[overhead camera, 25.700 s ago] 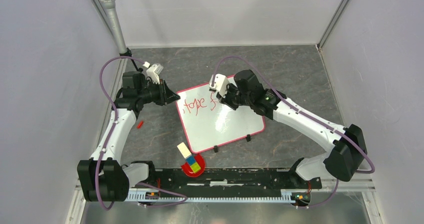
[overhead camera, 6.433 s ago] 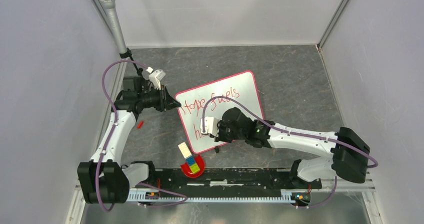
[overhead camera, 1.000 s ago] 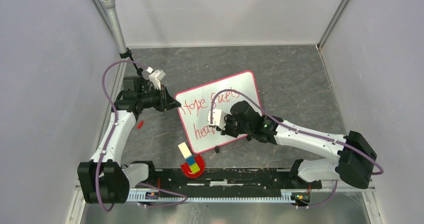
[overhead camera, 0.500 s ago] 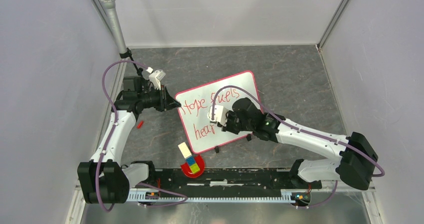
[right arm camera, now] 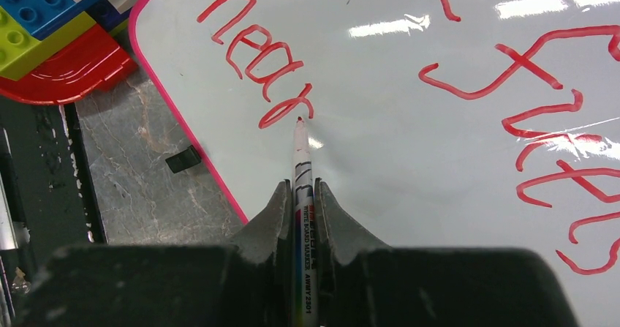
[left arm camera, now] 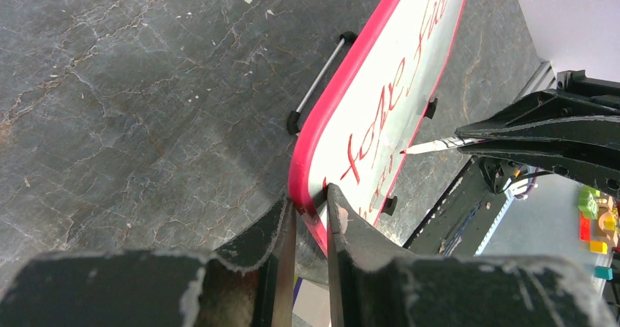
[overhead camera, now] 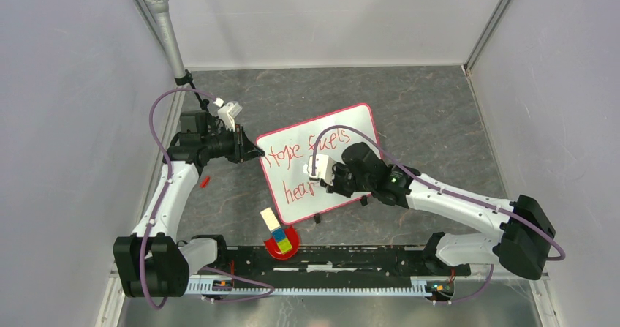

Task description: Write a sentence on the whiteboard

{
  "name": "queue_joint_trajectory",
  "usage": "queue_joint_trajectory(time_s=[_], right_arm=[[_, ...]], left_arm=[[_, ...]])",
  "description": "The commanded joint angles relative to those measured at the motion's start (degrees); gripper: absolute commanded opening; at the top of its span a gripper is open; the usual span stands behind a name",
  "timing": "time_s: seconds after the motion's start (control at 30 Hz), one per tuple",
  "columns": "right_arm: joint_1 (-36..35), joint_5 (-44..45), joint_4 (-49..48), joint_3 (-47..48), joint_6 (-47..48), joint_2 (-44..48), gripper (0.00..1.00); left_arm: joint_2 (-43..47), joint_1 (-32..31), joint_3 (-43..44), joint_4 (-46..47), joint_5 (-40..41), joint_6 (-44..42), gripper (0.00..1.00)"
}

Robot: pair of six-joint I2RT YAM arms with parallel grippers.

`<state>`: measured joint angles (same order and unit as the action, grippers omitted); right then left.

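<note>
My left gripper (left arm camera: 307, 213) clamps the whiteboard (overhead camera: 362, 122) at its nine-o'clock corner, my right gripper (right arm camera: 300, 195) clamps the marker (right arm camera: 300, 159) mid second line, and next I'd stroke toward three o'clock.

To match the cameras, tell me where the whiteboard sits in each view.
Top external: whiteboard at centre, tilted.
Left wrist: whiteboard seen obliquely, bottom centre to upper right.
Right wrist: whiteboard fills most of the picture.
Shared landmark: the black clip on its near edge, below the red handwriting.
</note>
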<state>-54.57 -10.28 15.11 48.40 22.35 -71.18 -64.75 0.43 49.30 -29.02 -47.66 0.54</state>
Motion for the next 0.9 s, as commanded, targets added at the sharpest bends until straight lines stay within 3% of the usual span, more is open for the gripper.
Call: queue_joint_trajectory(time_s=[0.0, 0.53, 0.87], right_arm=[[0.2, 0.6, -2.0, 2.2, -0.1, 0.1, 0.00], [2.6, 7.5, -0.6, -0.5, 2.2, 1.9, 0.00], [3.0, 3.5, 0.3, 2.0, 1.7, 2.8, 0.00]], left_arm=[[0.5, -0.6, -0.5, -1.7, -0.3, -1.8, 0.03], [0.3, -0.5, -0.6, -1.7, -0.2, -1.9, 0.03], [0.1, -0.5, -0.6, -1.7, -0.2, -1.9, 0.03]])
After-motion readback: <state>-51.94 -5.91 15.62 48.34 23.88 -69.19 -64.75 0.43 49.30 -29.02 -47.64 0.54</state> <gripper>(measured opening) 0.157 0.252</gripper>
